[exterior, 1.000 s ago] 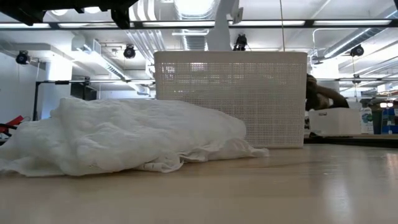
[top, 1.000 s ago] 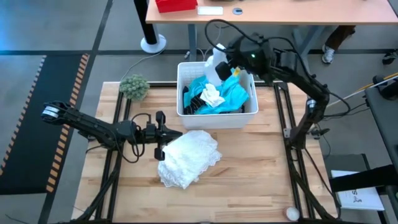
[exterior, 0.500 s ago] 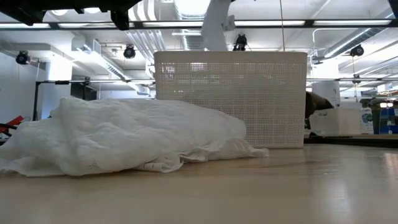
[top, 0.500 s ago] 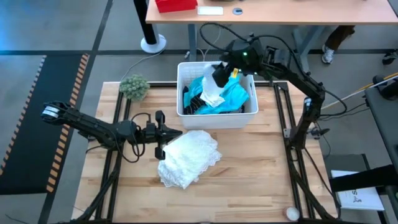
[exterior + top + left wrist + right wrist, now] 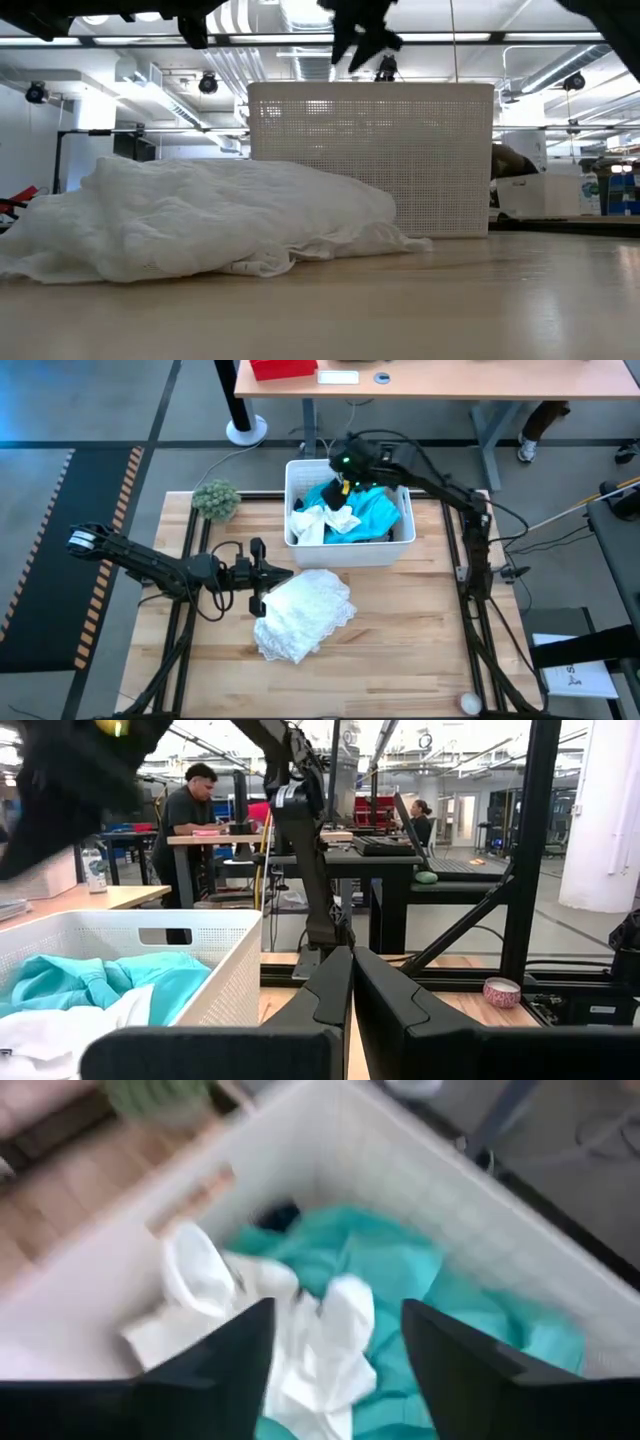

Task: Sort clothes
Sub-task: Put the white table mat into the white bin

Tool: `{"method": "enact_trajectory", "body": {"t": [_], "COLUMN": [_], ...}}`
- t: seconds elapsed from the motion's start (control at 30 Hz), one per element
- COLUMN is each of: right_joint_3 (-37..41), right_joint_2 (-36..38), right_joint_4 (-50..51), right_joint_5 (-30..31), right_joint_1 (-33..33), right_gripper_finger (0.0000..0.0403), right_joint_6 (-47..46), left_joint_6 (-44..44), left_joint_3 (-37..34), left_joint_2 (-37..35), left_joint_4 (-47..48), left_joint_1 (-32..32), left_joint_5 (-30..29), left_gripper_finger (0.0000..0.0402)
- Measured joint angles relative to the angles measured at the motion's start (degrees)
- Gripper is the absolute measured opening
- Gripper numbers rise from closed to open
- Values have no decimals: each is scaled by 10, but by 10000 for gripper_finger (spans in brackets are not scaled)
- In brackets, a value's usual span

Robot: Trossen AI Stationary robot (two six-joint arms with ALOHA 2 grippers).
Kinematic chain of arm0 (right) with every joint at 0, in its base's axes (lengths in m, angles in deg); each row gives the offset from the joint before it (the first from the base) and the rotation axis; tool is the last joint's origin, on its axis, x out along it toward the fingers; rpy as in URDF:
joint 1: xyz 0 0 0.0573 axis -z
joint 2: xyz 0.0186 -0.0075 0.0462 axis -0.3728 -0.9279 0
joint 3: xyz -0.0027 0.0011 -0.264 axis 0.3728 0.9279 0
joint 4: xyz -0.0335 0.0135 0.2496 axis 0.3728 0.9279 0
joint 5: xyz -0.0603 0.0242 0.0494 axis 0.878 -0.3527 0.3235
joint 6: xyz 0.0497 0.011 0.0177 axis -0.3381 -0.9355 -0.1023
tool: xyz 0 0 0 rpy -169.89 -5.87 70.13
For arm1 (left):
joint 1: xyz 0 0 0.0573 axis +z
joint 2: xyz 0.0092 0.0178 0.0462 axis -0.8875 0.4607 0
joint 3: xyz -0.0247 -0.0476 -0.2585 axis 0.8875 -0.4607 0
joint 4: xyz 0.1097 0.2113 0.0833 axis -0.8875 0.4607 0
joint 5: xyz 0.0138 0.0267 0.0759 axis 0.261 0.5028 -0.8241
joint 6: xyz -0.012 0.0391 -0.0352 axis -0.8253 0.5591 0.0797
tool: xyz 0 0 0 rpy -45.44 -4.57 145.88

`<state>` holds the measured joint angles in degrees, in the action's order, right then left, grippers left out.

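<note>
Currently right gripper (image 5: pixel 345 478), fingers spread and empty, hovers over bin (image 5: pixel 395 548) at upper centre; white socks (image 5: pixel 322 520) lie on turquoise garment (image 5: pixel 375 512). Suggest descending centred, pinching one sock only. Left gripper (image 5: pixel 262 575), pressed together, waits beside white garment (image 5: pixel 303 612).

clothes (image 5: pixel 350 515) in bin (image 5: pixel 349 550), lace garment (image 5: pixel 301 612) in front

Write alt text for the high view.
The right hand, open, hovers over a white bin holding turquoise and white clothes. The left hand, shut, rests beside a white garment on the wooden table; a fuzzy green ball sits left of the bin.
</note>
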<state>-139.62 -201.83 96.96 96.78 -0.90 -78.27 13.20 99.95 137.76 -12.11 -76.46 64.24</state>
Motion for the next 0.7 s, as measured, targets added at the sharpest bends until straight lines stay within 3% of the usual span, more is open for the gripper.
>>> {"method": "enact_trajectory", "body": {"t": [0.27,0.7], "right_joint_3": [0,55], "right_joint_2": [-89,-148], "right_joint_4": [70,67], "right_joint_5": [1,-74], "right_joint_1": [14,35], "right_gripper_finger": [15,0], "right_joint_6": [23,19], "left_joint_6": [14,20], "left_joint_3": [0,0], "left_joint_2": [-24,-60], "left_joint_4": [3,36], "left_joint_1": [-14,-32], "left_joint_5": [0,-12], "left_gripper_finger": [0,0]}}
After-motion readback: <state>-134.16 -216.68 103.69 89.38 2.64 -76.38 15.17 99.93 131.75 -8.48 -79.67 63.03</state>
